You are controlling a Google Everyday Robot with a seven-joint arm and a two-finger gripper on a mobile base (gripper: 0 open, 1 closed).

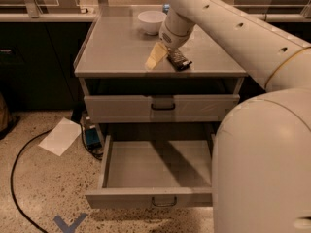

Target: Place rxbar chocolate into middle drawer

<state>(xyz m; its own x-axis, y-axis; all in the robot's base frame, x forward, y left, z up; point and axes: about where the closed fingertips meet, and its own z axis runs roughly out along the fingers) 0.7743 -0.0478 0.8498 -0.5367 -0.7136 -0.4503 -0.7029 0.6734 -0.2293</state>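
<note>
A white bowl (151, 21) is set on the table (116, 52) at upper centre, just above the gripper (167, 58). A white sheet (60, 136), black cable (17, 178) and blue tape (70, 223) are seen lower left.

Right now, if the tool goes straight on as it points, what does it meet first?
Probably the cabinet top: the tool points down at it, just left of the bar. Depth is unclear, so it might brush the bar.

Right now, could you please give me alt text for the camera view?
The gripper hangs low over the cabinet top beside the rxbar, with a white bowl behind them. Below, the middle drawer is pulled open, and the drawer above it is shut.
</note>
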